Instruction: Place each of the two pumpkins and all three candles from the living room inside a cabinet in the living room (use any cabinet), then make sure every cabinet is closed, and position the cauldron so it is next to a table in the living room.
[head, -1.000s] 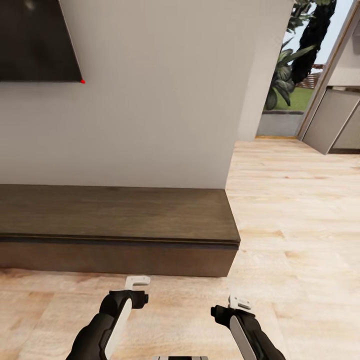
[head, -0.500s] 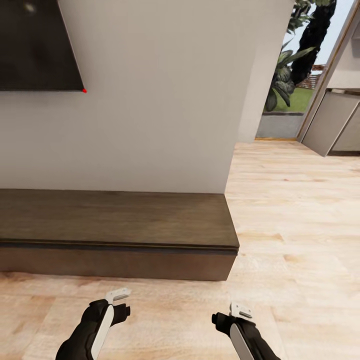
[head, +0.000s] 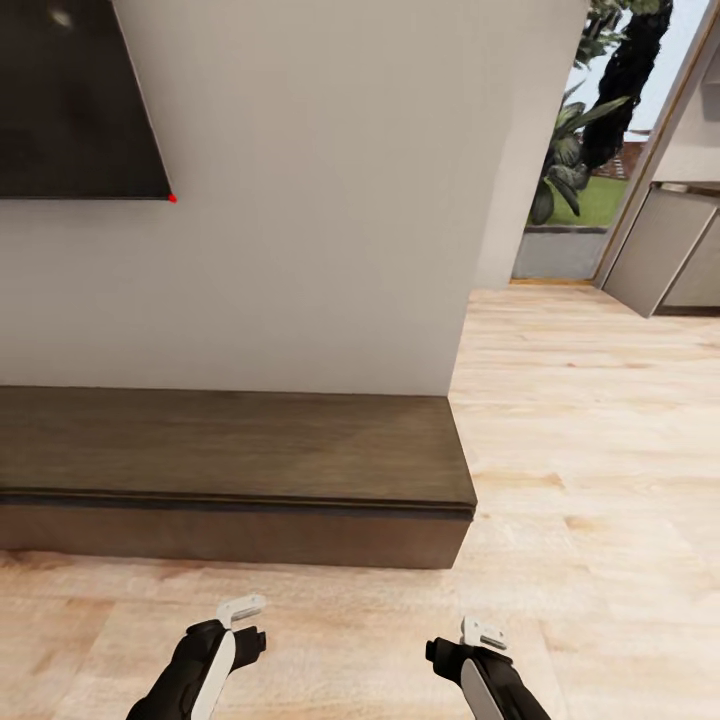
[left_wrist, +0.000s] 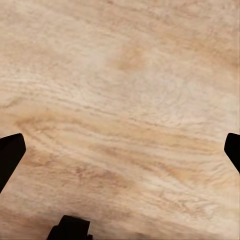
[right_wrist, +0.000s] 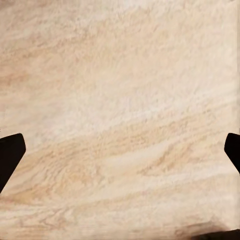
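At the right end of the cabinet (head: 235, 470), fronts closed against the wall, the left gripper (head: 243, 610) and right gripper (head: 483, 633) hang spread and empty over the floor (head: 600, 480); next, I'd guess, open a front.

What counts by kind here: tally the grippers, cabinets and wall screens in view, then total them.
Grippers: 2, the left gripper and the right gripper, both open over the wood floor.
Cabinets: 1, the cabinet, closed.
Wall screens: 1, the dark screen.
Total: 4
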